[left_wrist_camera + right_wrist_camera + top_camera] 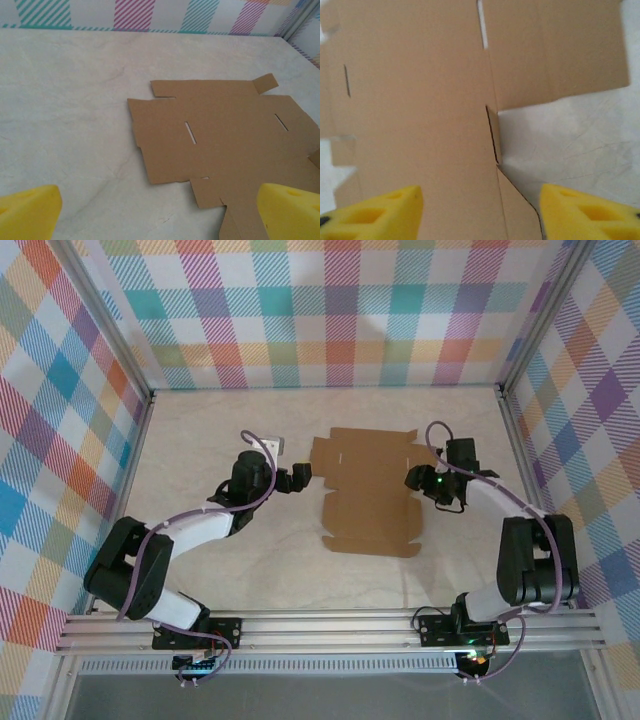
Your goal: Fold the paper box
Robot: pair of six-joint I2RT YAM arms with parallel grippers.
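First, overhead: paper box [370,490] lies flat and unfolded on the table [300,580]. Left gripper [300,477] sits just off its left edge, right gripper [413,478] at its right edge.
Left wrist: jaws wide apart, empty.
Right wrist: jaws part open, straddling the box's right edge, nothing clamped.
Judgement: 1 light, stiff sheet, likely to slide; take flaps by their free edges.

The worktop [220,430] lies bare at 12 and 6 o'clock of the flat paper box [368,490]; left pincer [305,476] blocks 9 o'clock, right pincer [410,478] 3 o'clock.
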